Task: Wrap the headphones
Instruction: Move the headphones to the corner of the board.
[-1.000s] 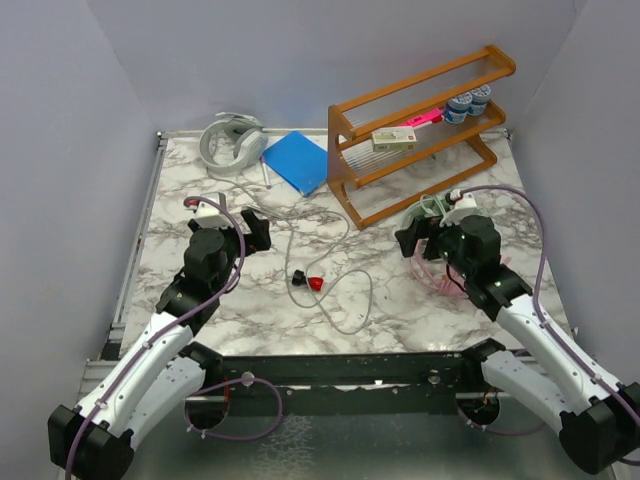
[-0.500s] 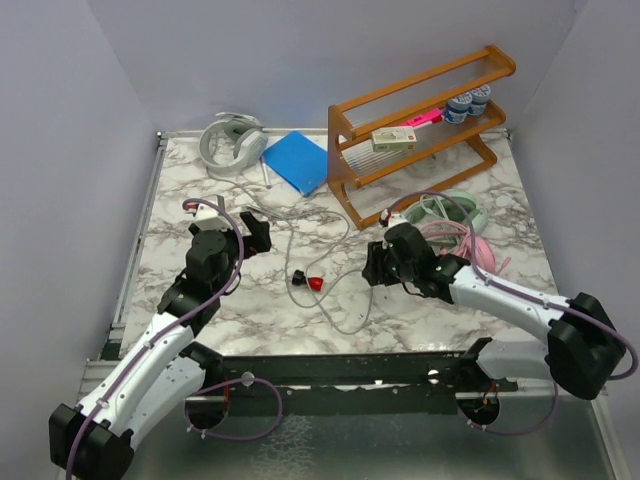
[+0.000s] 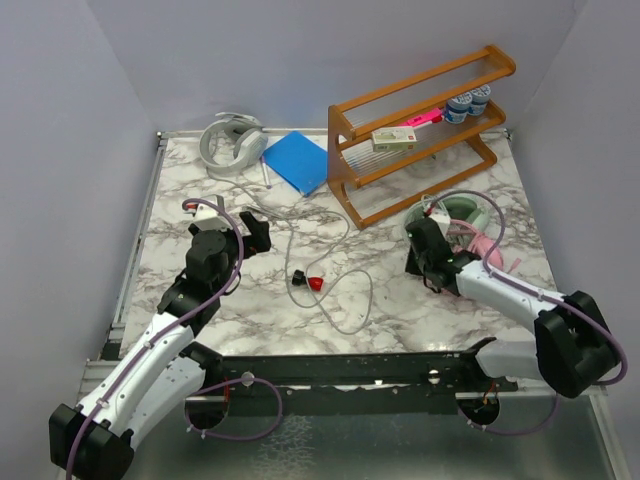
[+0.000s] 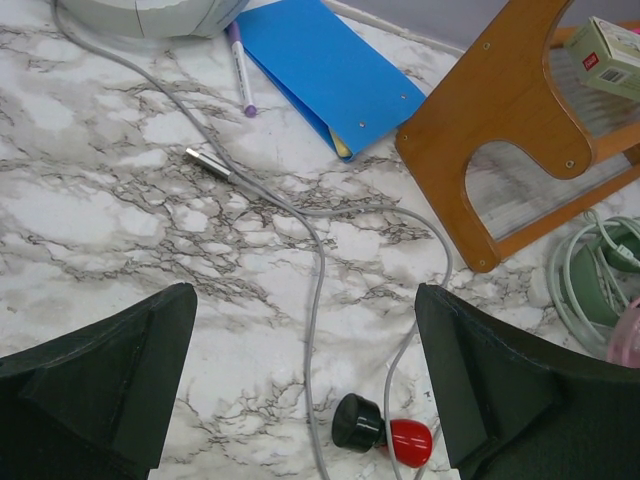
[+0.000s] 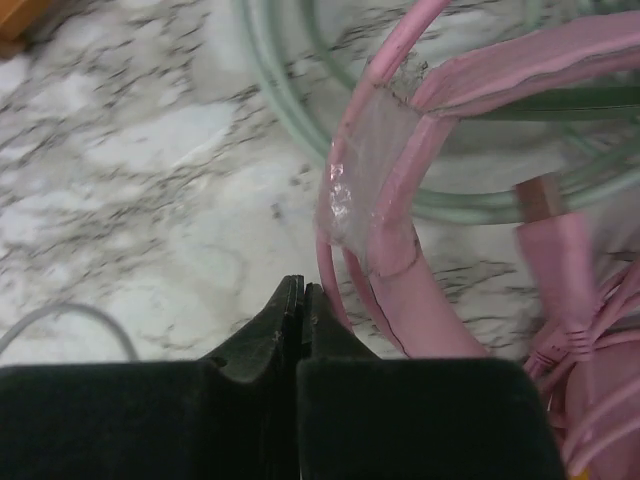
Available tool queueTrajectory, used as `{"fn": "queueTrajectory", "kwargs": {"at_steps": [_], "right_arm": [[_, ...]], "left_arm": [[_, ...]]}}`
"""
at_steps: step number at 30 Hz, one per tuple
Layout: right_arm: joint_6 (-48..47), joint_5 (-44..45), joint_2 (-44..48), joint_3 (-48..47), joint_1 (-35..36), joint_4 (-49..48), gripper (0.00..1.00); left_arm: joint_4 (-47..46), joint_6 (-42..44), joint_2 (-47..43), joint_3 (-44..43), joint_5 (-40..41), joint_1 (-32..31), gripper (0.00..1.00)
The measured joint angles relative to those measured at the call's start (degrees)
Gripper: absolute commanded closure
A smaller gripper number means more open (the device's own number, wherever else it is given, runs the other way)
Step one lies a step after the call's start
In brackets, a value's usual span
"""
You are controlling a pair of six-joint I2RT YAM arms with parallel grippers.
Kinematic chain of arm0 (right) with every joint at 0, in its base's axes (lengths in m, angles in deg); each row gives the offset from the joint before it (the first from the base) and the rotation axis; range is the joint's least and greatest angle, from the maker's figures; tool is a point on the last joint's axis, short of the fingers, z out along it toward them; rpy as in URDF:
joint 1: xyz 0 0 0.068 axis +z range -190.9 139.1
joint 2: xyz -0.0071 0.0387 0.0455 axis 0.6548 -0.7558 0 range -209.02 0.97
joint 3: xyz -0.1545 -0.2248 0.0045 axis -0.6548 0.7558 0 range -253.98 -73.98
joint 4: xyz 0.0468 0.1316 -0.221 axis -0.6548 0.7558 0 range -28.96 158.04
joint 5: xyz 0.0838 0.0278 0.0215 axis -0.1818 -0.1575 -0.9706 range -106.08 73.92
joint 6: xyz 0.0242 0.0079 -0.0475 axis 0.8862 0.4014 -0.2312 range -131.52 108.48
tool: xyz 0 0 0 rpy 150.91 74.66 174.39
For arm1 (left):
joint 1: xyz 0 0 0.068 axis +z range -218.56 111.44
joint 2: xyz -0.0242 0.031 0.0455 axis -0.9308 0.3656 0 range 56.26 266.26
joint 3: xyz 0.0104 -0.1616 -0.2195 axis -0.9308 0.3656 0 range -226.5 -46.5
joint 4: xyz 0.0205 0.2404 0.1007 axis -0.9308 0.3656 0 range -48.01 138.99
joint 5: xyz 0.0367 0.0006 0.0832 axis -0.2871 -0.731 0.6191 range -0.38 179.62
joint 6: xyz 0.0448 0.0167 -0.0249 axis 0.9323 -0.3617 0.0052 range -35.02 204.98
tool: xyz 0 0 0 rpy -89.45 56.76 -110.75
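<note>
I work at a white marble-patterned worktop [image 3: 180,190] veined in grey, boxed in by plain, pale lavender-grey walls [image 3: 280,60] on its left, far and right sides. A brown wooden two-tier rack [image 3: 342,170] stands toward the far right corner. A black rail [image 3: 350,372] runs along the near edge, under soft, even light.

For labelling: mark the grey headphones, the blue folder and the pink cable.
grey headphones [image 3: 248,150], top view, on the ear cup.
blue folder [image 4: 320,75], left wrist view, mid-cover.
pink cable [image 5: 410,295], right wrist view, on its thick lower strand.
</note>
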Motion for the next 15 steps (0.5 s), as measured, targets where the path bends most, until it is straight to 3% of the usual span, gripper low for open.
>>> {"fn": "queueTrajectory", "kwargs": {"at_steps": [6,15], "right_arm": [[1.3,0.6,1.6,1.4,-9.0,0.6,0.99],[8.7,7.8,1.5,0.9,-11.9,6.1,0.99]], "left_arm": [[0.0,-0.3,0.2,0.0,0.0,0.5,0.01],[0.0,-0.9,0.7,0.0,0.0,1.3,0.01]]}}
